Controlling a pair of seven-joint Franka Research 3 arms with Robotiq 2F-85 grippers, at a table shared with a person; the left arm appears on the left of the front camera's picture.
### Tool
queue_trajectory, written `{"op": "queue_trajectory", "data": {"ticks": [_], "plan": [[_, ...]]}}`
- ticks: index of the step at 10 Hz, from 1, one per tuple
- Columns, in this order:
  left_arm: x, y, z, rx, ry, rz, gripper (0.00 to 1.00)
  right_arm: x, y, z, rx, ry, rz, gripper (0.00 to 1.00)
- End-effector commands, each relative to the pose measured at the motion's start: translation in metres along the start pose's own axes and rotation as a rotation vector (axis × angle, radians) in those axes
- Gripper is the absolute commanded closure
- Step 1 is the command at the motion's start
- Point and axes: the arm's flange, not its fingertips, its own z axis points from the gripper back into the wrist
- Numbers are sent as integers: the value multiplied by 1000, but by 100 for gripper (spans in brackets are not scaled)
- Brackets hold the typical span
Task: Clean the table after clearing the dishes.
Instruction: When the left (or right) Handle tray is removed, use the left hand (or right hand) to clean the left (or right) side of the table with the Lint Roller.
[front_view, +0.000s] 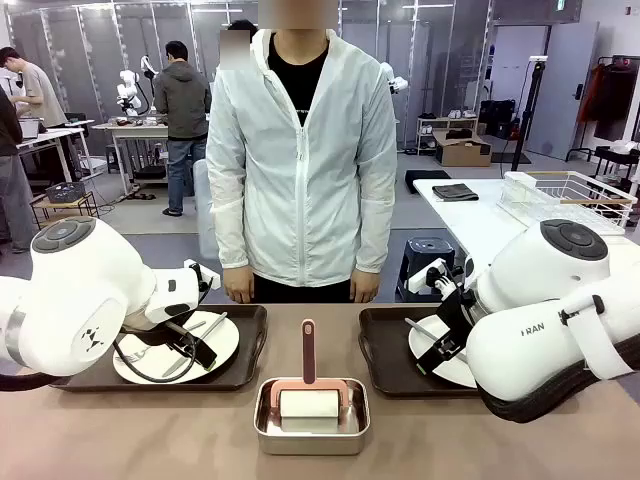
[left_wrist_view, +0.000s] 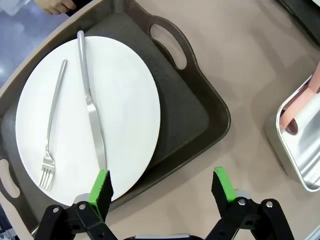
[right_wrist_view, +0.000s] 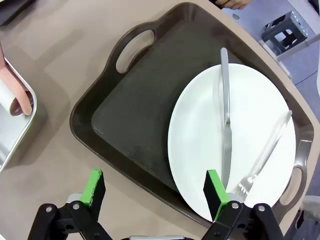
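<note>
Tan table (front_view: 150, 430), plate (left_wrist_view: 90, 115) edge beneath left hand (left_wrist_view: 161, 180)

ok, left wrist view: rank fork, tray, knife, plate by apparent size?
1. tray
2. plate
3. knife
4. fork
Knife and fork are close: the knife looks a bit longer and broader. All lie together, so nearness to the camera hardly skews this.

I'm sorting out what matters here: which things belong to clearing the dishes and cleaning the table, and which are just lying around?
For the job: table; left tray, left plate; right tray, right plate; likely the roller in the steel pan.
Lying about: wire rack on the white table; cardboard box.
</note>
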Motion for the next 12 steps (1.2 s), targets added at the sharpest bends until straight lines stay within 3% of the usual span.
{"op": "queue_trajectory", "data": {"ticks": [1,10,11,12], "plan": [[0,0,0,0,0,0,0,0,0,0,0,0,0,0],[0,0,0,0,0,-1,0,0,0,0,-1,0,1,0],[14,8,9,-167,16,4,0,18,-15,17,5,-13,2,0],[26,20,20,-126,6,-8,0,32,-28,27,96,11,-26,0]]}}
